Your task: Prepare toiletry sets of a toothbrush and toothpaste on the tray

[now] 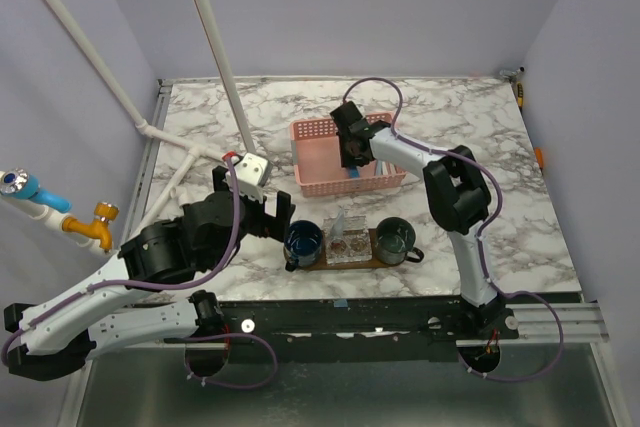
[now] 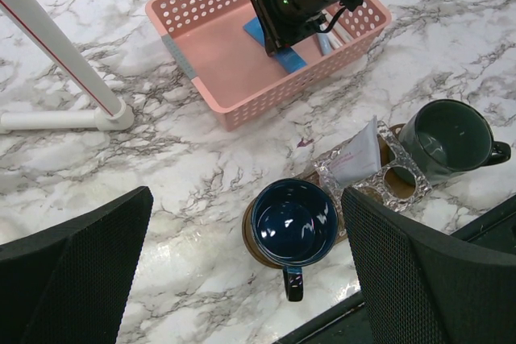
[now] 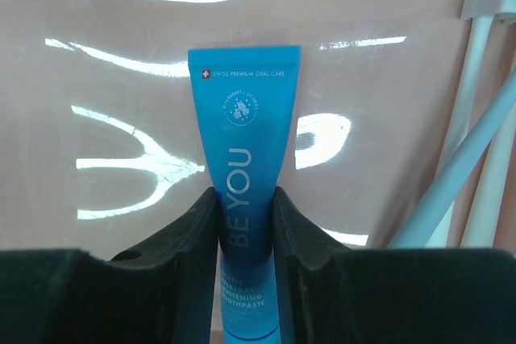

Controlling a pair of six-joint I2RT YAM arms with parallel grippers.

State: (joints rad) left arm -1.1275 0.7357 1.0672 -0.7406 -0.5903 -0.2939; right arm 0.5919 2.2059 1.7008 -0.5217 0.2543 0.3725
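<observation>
My right gripper (image 1: 352, 152) reaches down into the pink basket (image 1: 318, 130) and is shut on a blue toothpaste tube (image 3: 246, 159), both fingers pressing its sides at or just over the basket floor. The tube (image 2: 289, 60) also shows under that gripper (image 2: 290, 6) in the left wrist view. White toothbrushes (image 3: 476, 118) lie in the basket beside it. The brown tray (image 1: 330, 265) lies near the front edge. My left gripper (image 2: 246, 275) is open and empty, above and just left of the tray's left end (image 2: 251, 235).
On the tray stand a dark blue cup (image 2: 294, 223), a green cup (image 2: 446, 138) and, between them, a crinkled clear holder (image 2: 395, 175) with a white packet (image 2: 355, 159). White pipes (image 1: 210, 47) cross the table's left side. A small white camera (image 1: 250, 165) sits on my left gripper.
</observation>
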